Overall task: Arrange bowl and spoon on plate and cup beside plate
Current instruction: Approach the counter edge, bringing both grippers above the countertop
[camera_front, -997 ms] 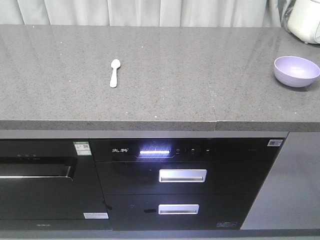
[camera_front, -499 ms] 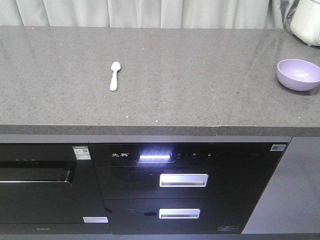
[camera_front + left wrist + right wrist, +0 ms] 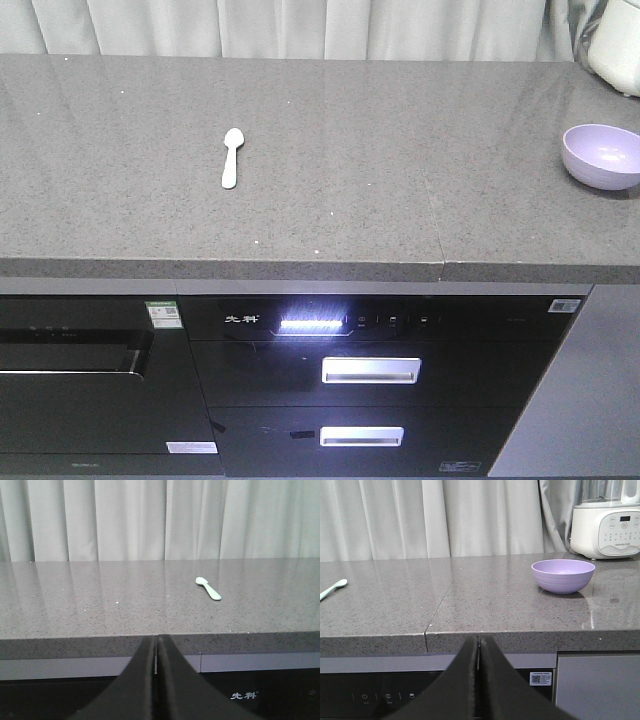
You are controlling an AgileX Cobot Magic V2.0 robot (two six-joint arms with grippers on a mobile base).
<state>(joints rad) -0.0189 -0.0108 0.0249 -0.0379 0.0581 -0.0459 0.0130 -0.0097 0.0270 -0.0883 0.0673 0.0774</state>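
Observation:
A pale spoon lies on the grey stone counter, left of centre, bowl end away from me; it also shows in the left wrist view as the spoon and at the left edge of the right wrist view as the spoon. The lavender bowl stands upright at the counter's right end, seen empty as the bowl. My left gripper and right gripper are both shut on nothing, held in front of the counter's front edge. Plate and cup are out of view.
A white blender-like appliance stands at the back right behind the bowl. Pale curtains hang behind the counter. Below the counter edge are dark built-in appliances with a lit display and two metal drawer handles.
The front view has shifted: the counter, spoon and bowl sit lower and slightly right in frame than a second ago. Nothing on the counter has been moved.

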